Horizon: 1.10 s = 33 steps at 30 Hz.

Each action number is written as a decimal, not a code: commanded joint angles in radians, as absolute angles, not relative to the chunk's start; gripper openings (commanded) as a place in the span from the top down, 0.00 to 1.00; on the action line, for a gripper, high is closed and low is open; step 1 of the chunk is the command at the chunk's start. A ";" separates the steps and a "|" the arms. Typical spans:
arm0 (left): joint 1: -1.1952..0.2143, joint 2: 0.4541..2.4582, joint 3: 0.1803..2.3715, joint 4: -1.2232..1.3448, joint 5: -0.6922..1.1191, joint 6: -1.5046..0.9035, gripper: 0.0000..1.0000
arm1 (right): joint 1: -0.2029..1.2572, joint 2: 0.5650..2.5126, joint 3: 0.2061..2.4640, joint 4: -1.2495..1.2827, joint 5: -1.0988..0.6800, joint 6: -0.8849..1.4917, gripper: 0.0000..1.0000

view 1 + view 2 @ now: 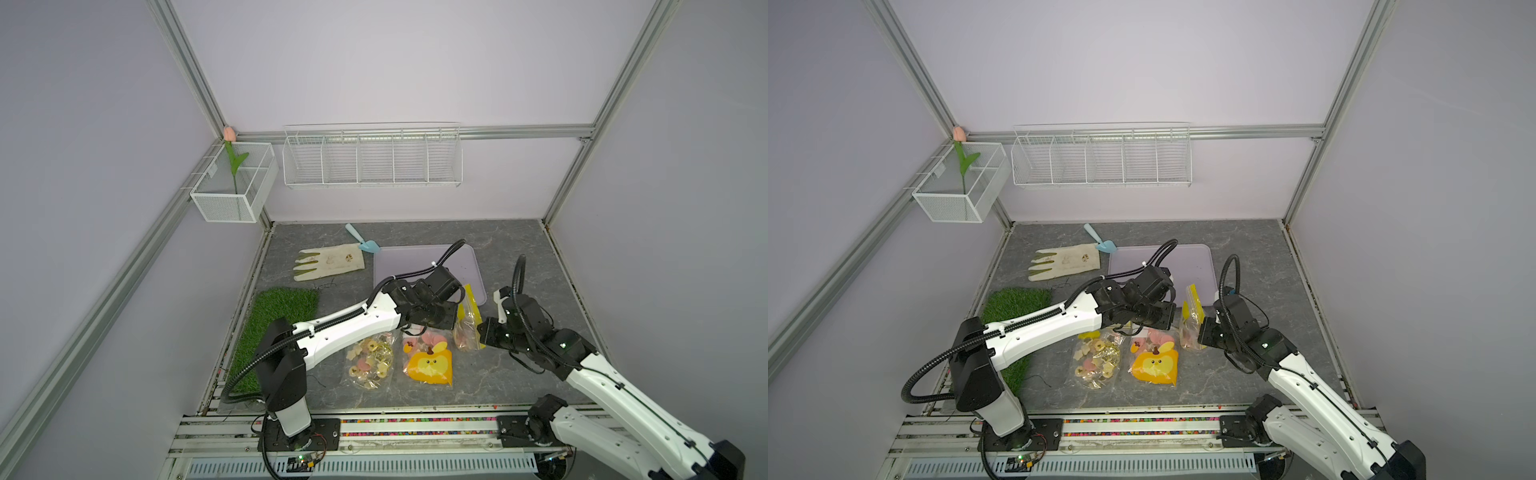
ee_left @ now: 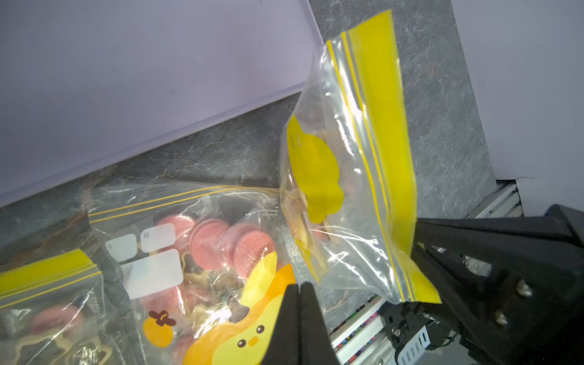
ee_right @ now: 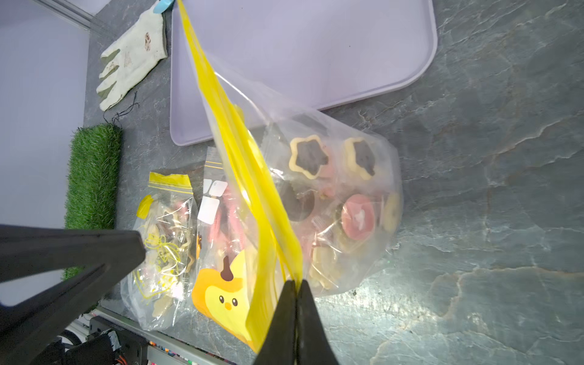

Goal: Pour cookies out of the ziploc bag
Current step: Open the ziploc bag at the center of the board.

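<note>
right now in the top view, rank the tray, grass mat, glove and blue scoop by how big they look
1. tray and grass mat: about alike, and an arm hides part of each, so no ranking between them
2. glove
3. blue scoop

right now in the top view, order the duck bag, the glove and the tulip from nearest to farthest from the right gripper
1. duck bag, flat on the table just left of the right gripper, which pinches the standing bag.
2. glove, back left of the table.
3. tulip, in the mesh basket on the far left wall.
</note>
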<state>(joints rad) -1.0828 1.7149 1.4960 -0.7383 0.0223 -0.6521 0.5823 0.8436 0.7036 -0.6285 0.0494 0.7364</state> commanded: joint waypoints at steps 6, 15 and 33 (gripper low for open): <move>-1.085 1.687 1.513 -0.665 0.107 -0.642 0.83 | 0.579 0.764 0.668 -0.527 -0.058 0.734 0.94; -1.085 1.674 1.492 -0.581 0.191 -0.682 0.69 | 0.579 0.772 0.667 -0.470 -0.133 0.700 0.94; -1.085 1.710 1.455 -0.563 0.187 -0.722 0.69 | 0.582 0.790 0.668 -0.443 -0.144 0.702 0.94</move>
